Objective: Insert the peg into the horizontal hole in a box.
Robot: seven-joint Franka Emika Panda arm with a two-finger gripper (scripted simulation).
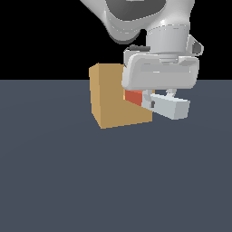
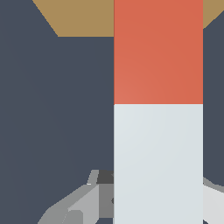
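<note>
white half of the peg [image 2: 158, 162], nearest my wrist camera, is sitting clamped in my gripper [image 1: 159, 103], fingers closed on it; orange-red half is pointing level at the box [image 1: 108, 97] on the dark floor [image 1: 68, 181]. i am holding it horizontal, presumably because the hole runs sideways. only a sliver of the hole's edge is showing, beside the orange end in the exterior view: my hand is covering the upper right part of that face. whether the tip is already entering, i cannot tell.

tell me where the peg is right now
In the exterior view the peg sits right of centre, held in the tool, its orange end against the box.
</note>
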